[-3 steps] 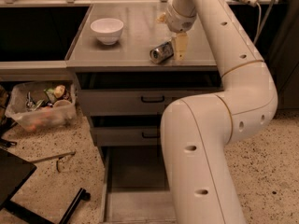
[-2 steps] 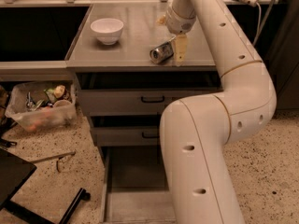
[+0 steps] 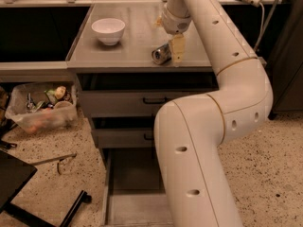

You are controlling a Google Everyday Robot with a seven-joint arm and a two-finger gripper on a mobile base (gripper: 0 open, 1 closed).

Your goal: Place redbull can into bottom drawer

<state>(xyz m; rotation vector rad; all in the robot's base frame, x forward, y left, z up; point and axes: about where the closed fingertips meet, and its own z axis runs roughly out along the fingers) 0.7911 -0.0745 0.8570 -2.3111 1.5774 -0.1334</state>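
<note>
The redbull can lies on its side on the grey cabinet top, near the front edge, with its shiny round end facing me. My gripper reaches down from above and sits right at the can's right side, touching or nearly touching it. The bottom drawer is pulled out at floor level below the two upper drawers. Its grey floor shows, and its right part is hidden behind my arm.
A white bowl stands at the back left of the cabinet top. The two upper drawers have black handles. A clear bin of clutter sits on the floor at left. Black chair legs lie at lower left.
</note>
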